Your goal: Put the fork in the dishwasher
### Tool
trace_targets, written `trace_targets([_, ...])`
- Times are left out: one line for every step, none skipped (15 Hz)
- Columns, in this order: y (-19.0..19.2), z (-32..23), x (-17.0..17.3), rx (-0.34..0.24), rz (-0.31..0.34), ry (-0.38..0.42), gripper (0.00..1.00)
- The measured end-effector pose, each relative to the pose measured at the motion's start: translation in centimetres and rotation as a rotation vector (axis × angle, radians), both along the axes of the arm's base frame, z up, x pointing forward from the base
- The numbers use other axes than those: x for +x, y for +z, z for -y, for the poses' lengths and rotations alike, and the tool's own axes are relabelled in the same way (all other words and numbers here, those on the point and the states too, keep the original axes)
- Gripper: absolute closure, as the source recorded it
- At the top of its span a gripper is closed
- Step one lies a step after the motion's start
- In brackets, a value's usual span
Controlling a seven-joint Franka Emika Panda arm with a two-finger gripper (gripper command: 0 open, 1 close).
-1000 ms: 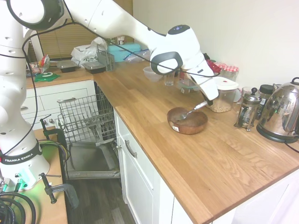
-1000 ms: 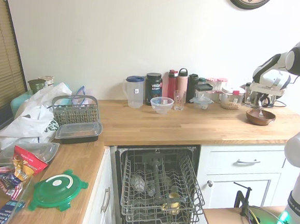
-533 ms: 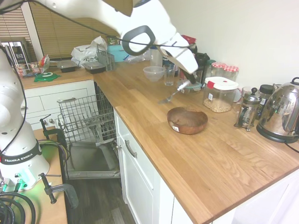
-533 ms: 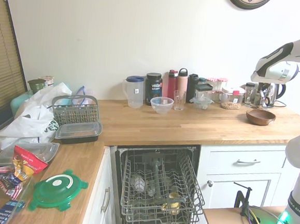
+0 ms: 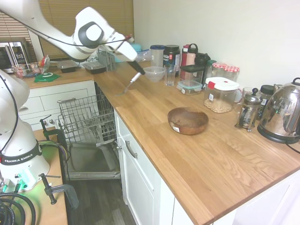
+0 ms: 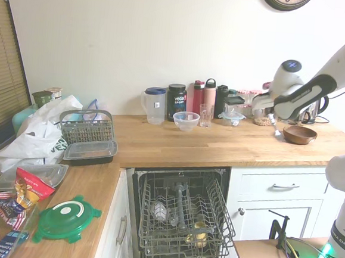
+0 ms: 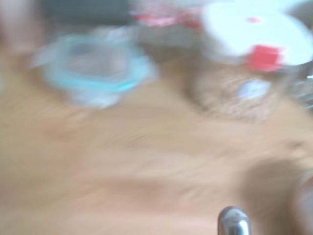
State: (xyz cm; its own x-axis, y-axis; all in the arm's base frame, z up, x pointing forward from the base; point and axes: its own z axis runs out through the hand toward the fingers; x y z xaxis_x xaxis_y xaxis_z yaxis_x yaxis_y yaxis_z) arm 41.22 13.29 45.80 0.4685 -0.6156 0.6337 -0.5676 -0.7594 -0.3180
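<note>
With our black two-finger gripper (image 5: 135,71) pinching the slim silvery metal fork (image 5: 130,82) (head hanging below the fingers), we should lower gently into the dishwasher's grey wire-grid rack (image 5: 86,117).

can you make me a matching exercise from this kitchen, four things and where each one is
Things:
1. fork
2. bowl
3. rack
4. kettle

Places:
A. pulled out of the open dishwasher
B. far end of the counter, beside the French press
C. held in the end effector above the counter
D. on the counter, empty

Pairs: 1-C, 2-D, 3-A, 4-B
</note>
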Motion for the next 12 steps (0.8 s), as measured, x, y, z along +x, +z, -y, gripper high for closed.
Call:
trace_targets([-1.3, -3.7, -2.3, -0.026, 0.003, 0.004, 1.00])
trace_targets([-2.9, -7.7, -4.8, -0.058, 0.012, 0.018, 1.00])
trace_targets([-4.7, -11.2, -7.3, -0.087, 0.024, 0.033, 1.00])
trace_targets([-6.6, -14.2, -9.5, -0.112, 0.036, 0.045, 1.00])
trace_targets([-8.8, -16.7, -11.5, -0.134, 0.046, 0.058, 1.00])
trace_targets([-10.8, -18.7, -13.1, -0.157, 0.054, 0.072, 1.00])
trace_targets([-12.4, -20.3, -14.0, -0.176, 0.059, 0.080, 1.00])
trace_targets([-13.8, -21.7, -14.4, -0.195, 0.058, 0.090, 1.00])
trace_targets([-14.9, -23.1, -14.4, -0.214, 0.053, 0.100, 1.00])
trace_targets([-16.2, -24.6, -14.2, -0.230, 0.043, 0.111, 1.00])
trace_targets([-17.5, -26.0, -14.2, -0.235, 0.025, 0.117, 1.00])
trace_targets([-19.0, -27.3, -14.5, -0.242, -0.003, 0.124, 1.00])
